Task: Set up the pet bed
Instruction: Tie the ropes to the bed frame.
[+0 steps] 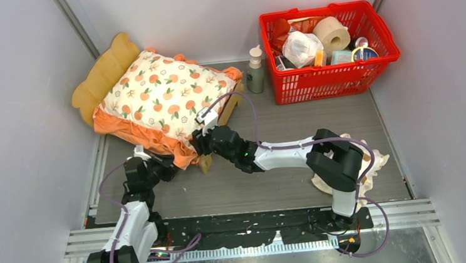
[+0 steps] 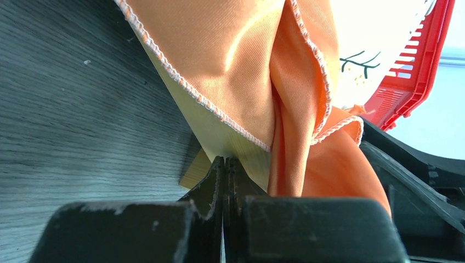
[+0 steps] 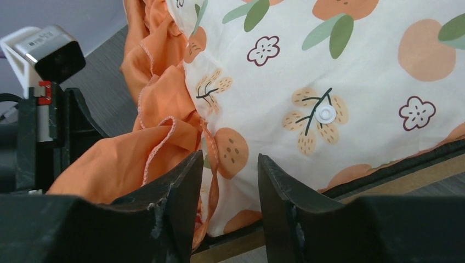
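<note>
The pet bed [image 1: 103, 72] stands at the back left, its wavy light-wood headboard towards the left wall. A cream orange-print cushion [image 1: 164, 93] with orange ruffles lies on it. My left gripper [image 1: 151, 165] is shut, with nothing between its jaws. Its tips [image 2: 225, 161] rest against the bed's light-wood frame [image 2: 219, 131] under the hanging ruffle [image 2: 241, 60]. My right gripper [image 1: 201, 140] is open at the cushion's near corner. The corner of the cushion [image 3: 329, 82] lies loose between its fingers [image 3: 230, 164], above the bed's wooden edge [image 3: 417, 178].
A red basket [image 1: 379, 44] full of household items stands at the back right, with a small pump bottle [image 1: 254, 70] beside it. A cream frilled pillow [image 1: 374, 158] lies on the table behind my right arm. Grey walls close in on both sides.
</note>
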